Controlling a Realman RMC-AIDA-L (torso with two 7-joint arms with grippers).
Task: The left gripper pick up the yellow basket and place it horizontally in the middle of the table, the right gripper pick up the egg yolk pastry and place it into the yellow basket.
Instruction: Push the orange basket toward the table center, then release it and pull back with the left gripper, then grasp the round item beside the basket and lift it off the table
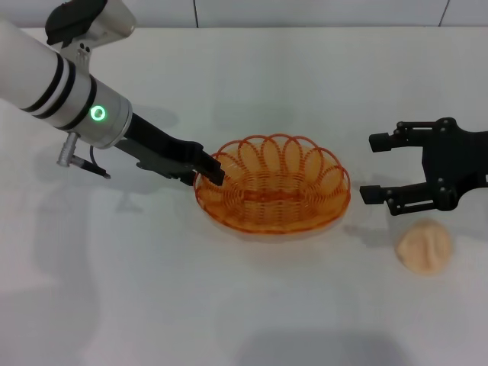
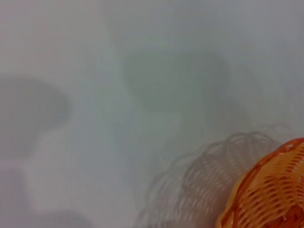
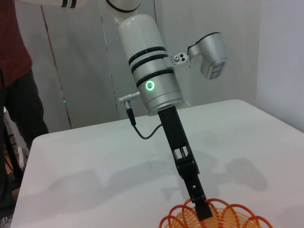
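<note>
White tabletop carried soft shadows; pale panelled wall behind; person in red stood alongside.

The yellow basket looks see-through orange, woven in thin lines with round loops along its rim, and the egg yolk pastry is pale peach with soft creases. The table is plain white. The left gripper is black — its arm is silver-white with black bands and a glowing green ring — and the right gripper is all black.
</note>
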